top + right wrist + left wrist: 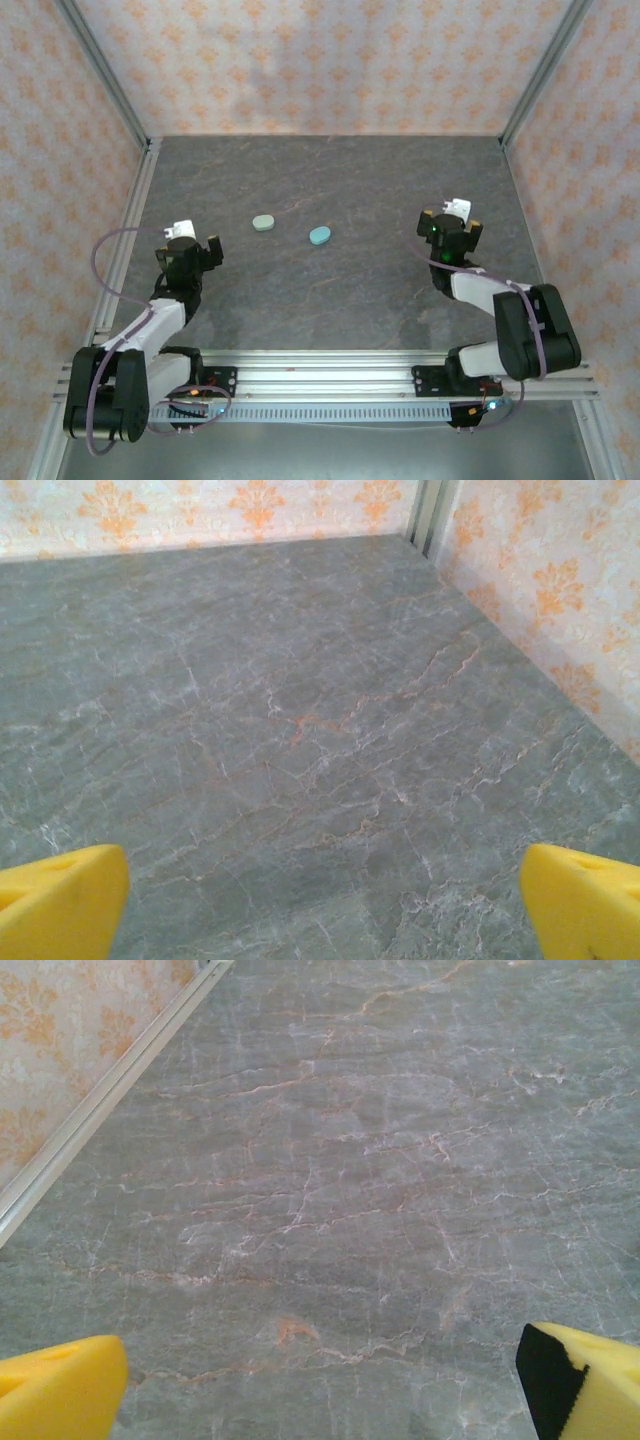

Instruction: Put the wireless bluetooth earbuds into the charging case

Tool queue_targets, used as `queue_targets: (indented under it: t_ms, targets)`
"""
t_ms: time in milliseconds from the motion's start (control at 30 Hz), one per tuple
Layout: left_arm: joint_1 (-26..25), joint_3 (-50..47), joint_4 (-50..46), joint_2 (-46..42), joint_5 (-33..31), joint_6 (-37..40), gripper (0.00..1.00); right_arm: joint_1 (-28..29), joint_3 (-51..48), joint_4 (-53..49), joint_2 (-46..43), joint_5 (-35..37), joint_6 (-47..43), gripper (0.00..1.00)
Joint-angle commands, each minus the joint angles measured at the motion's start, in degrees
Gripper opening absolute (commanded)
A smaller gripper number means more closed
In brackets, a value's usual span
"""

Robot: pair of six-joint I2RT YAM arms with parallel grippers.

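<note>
Two small oval charging cases lie with lids down on the grey marble table, a pale green-grey one (263, 222) and a teal one (320, 235) just to its right. The earbuds are out of view. My left gripper (189, 246) hovers low at the left, well short of the pale case. It is open, and bare table lies between its yellow fingertips (60, 1385) in the left wrist view. My right gripper (451, 222) stands to the right of the teal case. It is open too, with bare stone between its yellow fingertips (60, 895).
Patterned walls with aluminium posts (110, 90) close the table (340, 170) in on three sides. The left wall's rail (100, 1110) runs close beside the left gripper. The right wall (560, 610) is near the right gripper. The arms' mounting rail (330, 372) spans the near edge.
</note>
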Motion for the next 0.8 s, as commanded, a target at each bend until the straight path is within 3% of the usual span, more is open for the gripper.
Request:
queue_targets:
  t_ms: [0,200,300,700,767]
  targets:
    - [0.2,-0.7,11.2,2.1,0.0,1.4,1.0,-2.0,-3.1,11.7,2.6,-2.4,-0.8,0.99]
    - [0.2,1.0,15.2,7.2,5.9,2.3,1.0,-3.4,-8.0,28.9,11.0,-1.5,0.9,0.99]
    - [0.2,1.8,16.6,9.3,7.1,2.6,1.0,-3.8,-4.2,18.9,9.5,0.7,3.0,1.0]
    - [0.0,6.2,25.9,25.0,10.2,3.3,1.0,-5.5,-4.5,19.7,9.7,-1.8,3.9,0.99]
    - [-0.6,7.1,23.4,24.7,9.7,3.7,1.0,-5.4,-4.6,19.8,9.8,-2.1,3.8,0.99]
